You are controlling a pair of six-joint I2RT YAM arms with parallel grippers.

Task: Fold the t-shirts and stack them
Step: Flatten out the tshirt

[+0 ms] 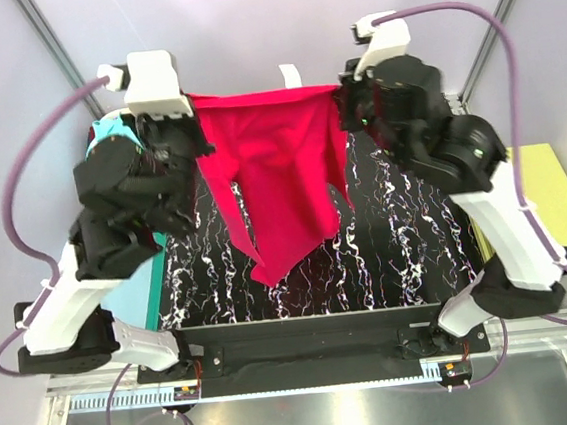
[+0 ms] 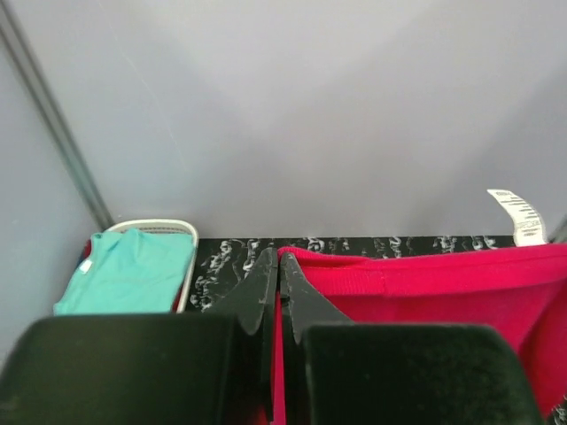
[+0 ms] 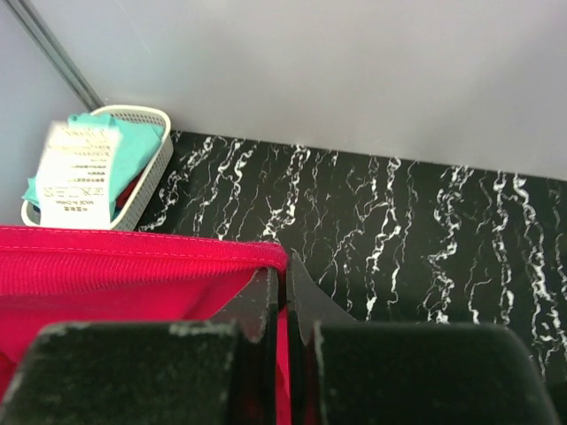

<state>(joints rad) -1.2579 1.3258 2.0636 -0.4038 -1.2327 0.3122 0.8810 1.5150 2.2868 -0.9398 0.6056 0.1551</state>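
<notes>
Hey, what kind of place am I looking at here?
Likely a robot lab test cell, not a home: plain walls on a metal frame, a black marbled tabletop, and a red t-shirt stretched between the left hand and right hand.

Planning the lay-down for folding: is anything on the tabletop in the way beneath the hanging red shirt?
Nothing visible. The left gripper and right gripper hold the red t-shirt above bare-looking black tabletop; the turquoise t-shirt lies in its basket, far left.
</notes>
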